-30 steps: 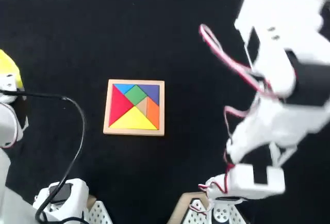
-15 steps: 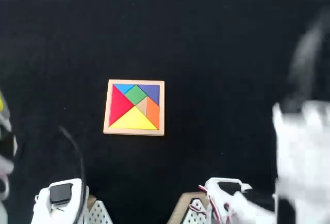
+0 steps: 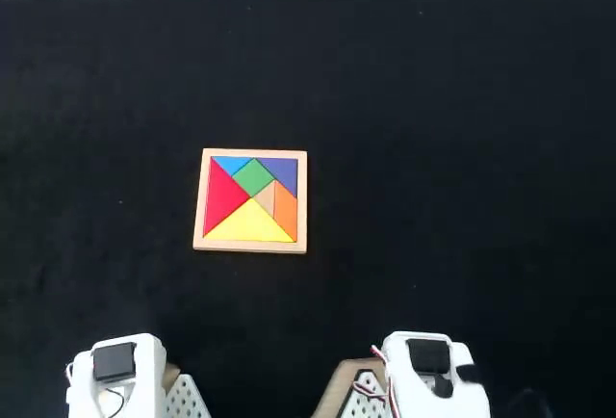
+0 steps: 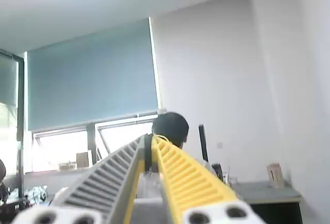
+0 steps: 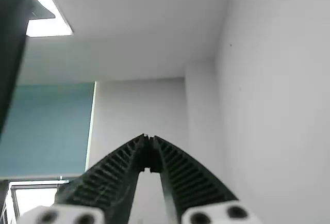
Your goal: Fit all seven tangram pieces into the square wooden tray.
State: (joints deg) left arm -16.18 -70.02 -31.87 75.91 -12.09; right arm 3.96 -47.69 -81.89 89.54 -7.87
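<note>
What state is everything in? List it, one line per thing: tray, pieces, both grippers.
square wooden tray: flat on the black table, full.
tangram pieces: all seven seated inside the tray, no gaps visible.
left gripper: shut, empty, aimed upward, away from the table.
right gripper: shut, empty, aimed upward, away from the table.
</note>
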